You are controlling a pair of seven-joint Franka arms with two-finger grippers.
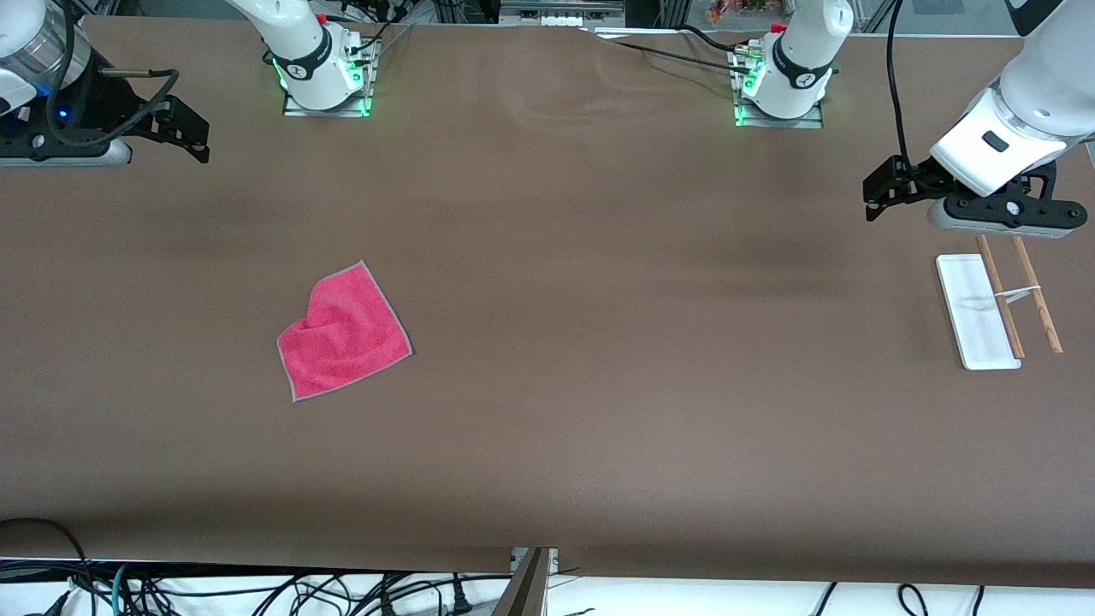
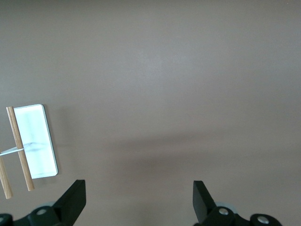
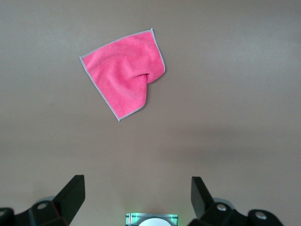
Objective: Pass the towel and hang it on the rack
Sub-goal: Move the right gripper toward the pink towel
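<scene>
- The towel (image 1: 345, 332) is lying flat on the brown surface (image 1: 599, 342), pink side up, toward the right arm's end. One corner is puckered into a little fold, and the pale stitched edging shows all around.
- The rack (image 1: 997, 301) sits at the left arm's end, well apart from the towel: white base with the two wooden rods and a small white crosspiece.
- The left hand (image 1: 874, 195) hangs in the air over the surface just beside the rack, fingers spread wide, nothing in them.
- The right hand (image 1: 192, 133) is up at its own end, also wide open and empty, with the towel in its wrist view.
</scene>
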